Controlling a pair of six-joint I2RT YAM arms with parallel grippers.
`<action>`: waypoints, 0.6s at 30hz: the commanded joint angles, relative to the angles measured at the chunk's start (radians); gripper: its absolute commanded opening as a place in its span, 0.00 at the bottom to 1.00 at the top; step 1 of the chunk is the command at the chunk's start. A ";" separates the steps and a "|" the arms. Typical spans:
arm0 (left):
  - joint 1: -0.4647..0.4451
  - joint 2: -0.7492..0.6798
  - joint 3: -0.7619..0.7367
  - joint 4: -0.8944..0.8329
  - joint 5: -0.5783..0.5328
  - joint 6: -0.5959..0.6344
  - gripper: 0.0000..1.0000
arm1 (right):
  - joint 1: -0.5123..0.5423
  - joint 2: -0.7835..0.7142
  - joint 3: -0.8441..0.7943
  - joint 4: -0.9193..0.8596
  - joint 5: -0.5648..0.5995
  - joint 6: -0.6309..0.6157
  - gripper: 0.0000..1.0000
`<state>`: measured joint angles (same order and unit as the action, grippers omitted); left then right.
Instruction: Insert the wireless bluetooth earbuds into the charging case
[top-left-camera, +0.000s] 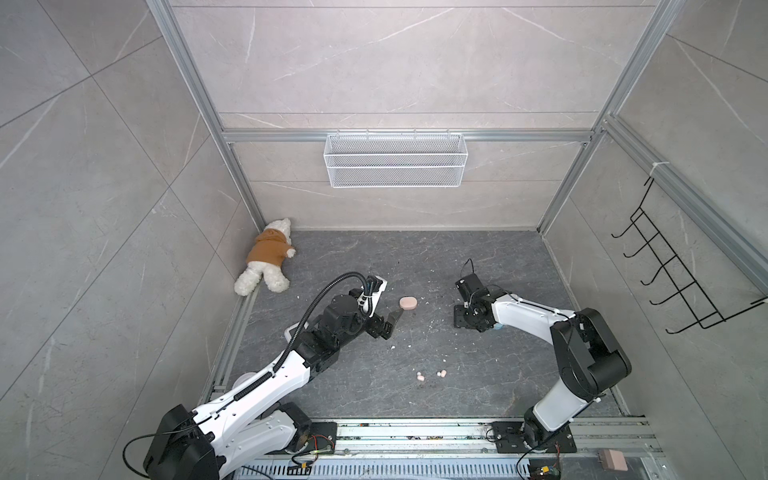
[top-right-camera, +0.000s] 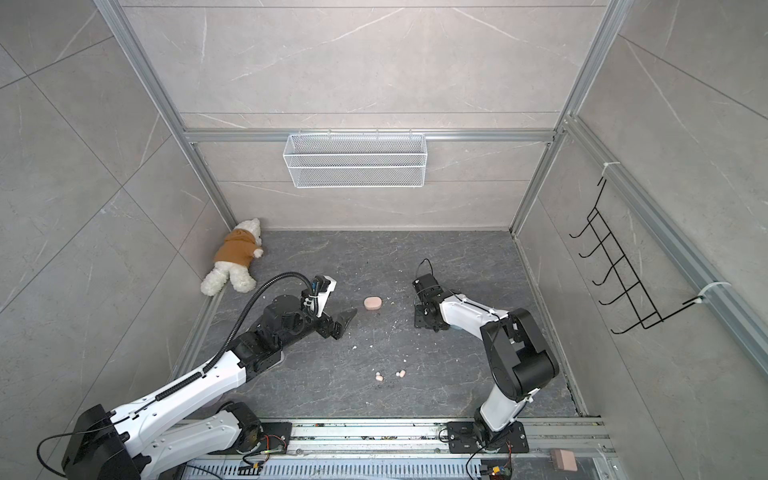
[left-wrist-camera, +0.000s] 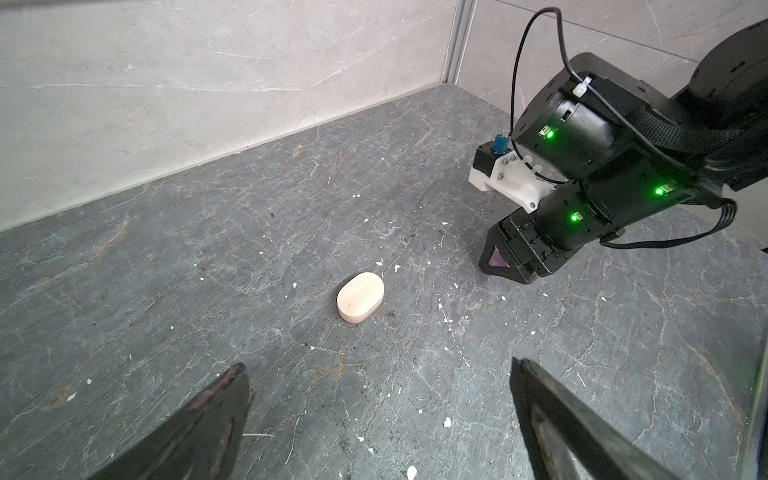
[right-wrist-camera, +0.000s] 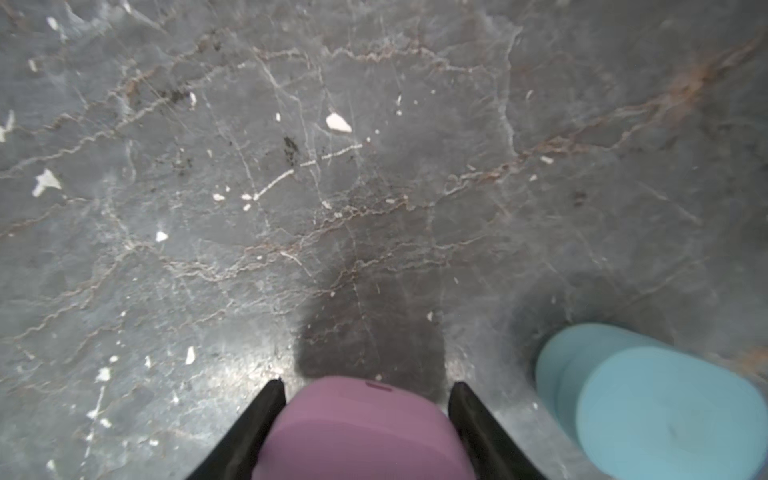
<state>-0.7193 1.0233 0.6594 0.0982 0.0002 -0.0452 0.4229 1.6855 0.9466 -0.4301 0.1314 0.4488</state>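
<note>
A closed peach charging case (top-left-camera: 408, 303) (top-right-camera: 372, 303) (left-wrist-camera: 360, 302) lies flat mid-floor. My left gripper (top-left-camera: 392, 323) (top-right-camera: 344, 324) (left-wrist-camera: 377, 365) hovers just short of it, open, with nothing between its fingers. Two peach earbuds (top-left-camera: 421, 377) (top-left-camera: 441, 373) (top-right-camera: 379, 377) (top-right-camera: 400, 374) lie nearer the front. My right gripper (top-left-camera: 461, 319) (left-wrist-camera: 496, 262) (right-wrist-camera: 365, 384) points down at the floor, shut on a lilac charging case (right-wrist-camera: 361, 432). A light blue charging case (right-wrist-camera: 648, 407) (top-left-camera: 498, 328) sits beside it, mostly hidden under the arm in both top views.
White debris specks (left-wrist-camera: 447, 422) dot the dark stone floor. A teddy bear (top-left-camera: 266, 257) lies in the back left corner. A wire basket (top-left-camera: 395, 160) hangs on the back wall, a black hook rack (top-left-camera: 673, 282) on the right wall.
</note>
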 joint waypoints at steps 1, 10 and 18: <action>0.001 -0.020 0.017 0.030 -0.015 0.004 1.00 | -0.006 0.020 -0.024 0.015 0.012 -0.006 0.56; 0.000 -0.004 0.008 0.048 -0.008 0.003 1.00 | -0.009 0.026 -0.013 -0.048 -0.008 -0.003 0.78; 0.028 -0.001 0.021 -0.029 -0.057 -0.084 1.00 | -0.009 -0.087 0.065 -0.220 -0.029 0.020 0.89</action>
<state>-0.7124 1.0271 0.6594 0.0971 -0.0208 -0.0727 0.4171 1.6699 0.9646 -0.5442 0.1192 0.4526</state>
